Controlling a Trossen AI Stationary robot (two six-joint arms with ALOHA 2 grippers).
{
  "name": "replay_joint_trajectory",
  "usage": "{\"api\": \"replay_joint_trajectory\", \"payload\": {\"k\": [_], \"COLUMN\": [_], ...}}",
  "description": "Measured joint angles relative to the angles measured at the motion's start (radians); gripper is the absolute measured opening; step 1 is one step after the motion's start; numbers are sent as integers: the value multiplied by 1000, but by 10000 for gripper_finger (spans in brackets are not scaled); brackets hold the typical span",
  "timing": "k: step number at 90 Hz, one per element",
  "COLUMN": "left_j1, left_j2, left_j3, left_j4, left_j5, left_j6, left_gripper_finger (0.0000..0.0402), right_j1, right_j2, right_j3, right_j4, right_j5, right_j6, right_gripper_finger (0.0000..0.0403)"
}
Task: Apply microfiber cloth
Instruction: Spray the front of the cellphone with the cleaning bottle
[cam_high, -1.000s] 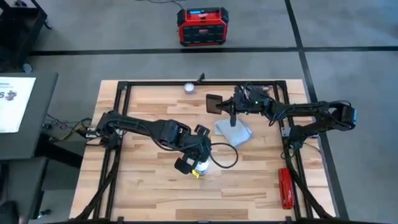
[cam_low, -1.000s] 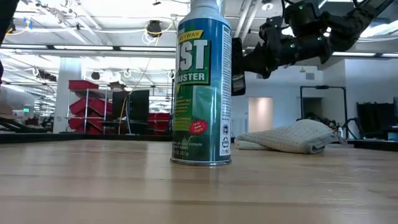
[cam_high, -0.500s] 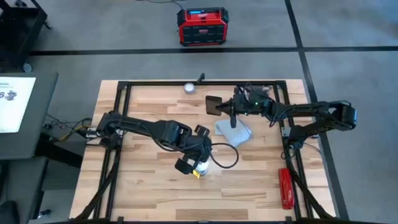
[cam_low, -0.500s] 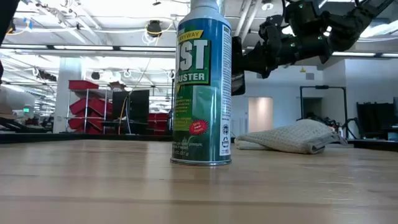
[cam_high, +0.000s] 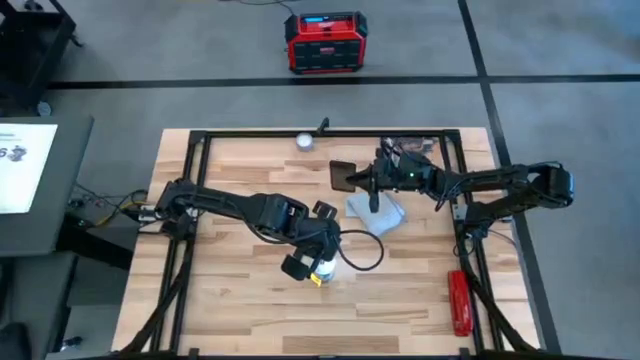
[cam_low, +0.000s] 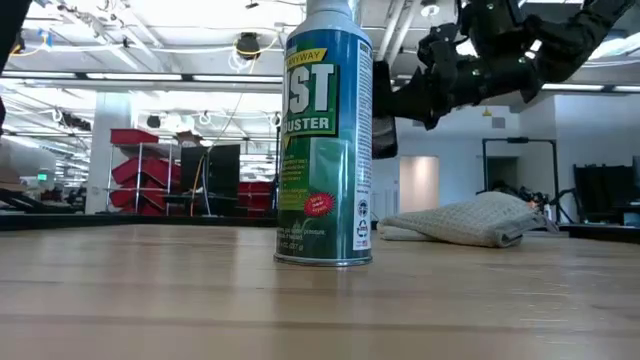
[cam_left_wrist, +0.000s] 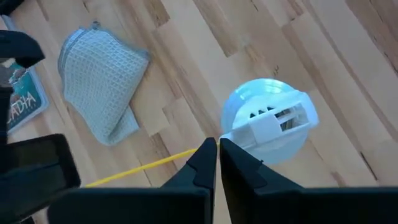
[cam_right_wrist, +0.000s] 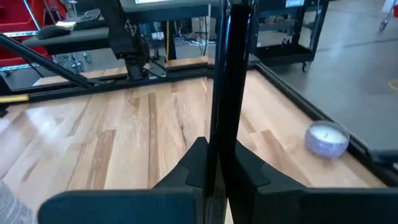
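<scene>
Wooden planks in pale, mixed tones make up the counter (cam_high: 230, 300), framed by black rails. The cloth (cam_high: 378, 212) lies crumpled right of centre on it, pale grey-blue with a waffle weave. Above its far edge the right end effector (cam_high: 360, 181) grips a black phone (cam_high: 343, 175) edge-on, clear of the wood. The left end effector (cam_high: 318, 256) hovers over a duster can (cam_low: 325, 135) that stands upright near the centre, its fingers (cam_left_wrist: 205, 163) pressed together just beside the can's white cap. A red tool (cam_high: 459, 302) lies by the right rail, and what seems a small candle (cam_high: 304, 141) sits at the far edge. Beyond, grey floor holds a red box (cam_high: 325, 42); the low view shows a bright hall with red bins (cam_low: 145, 160).
</scene>
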Motion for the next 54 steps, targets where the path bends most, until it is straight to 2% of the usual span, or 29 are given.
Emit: {"api": "replay_joint_trajectory", "payload": {"k": [54], "left_j1": [20], "left_j2": [2], "left_j3": [0], "left_j4": [-32], "left_j5": [16], "left_j6": [-34], "left_gripper_finger": [0], "right_j1": [24], "right_j2": [0], "right_j3": [0], "right_j4": [6], "right_j5": [18], "right_j6": [-6], "right_gripper_finger": [14]}}
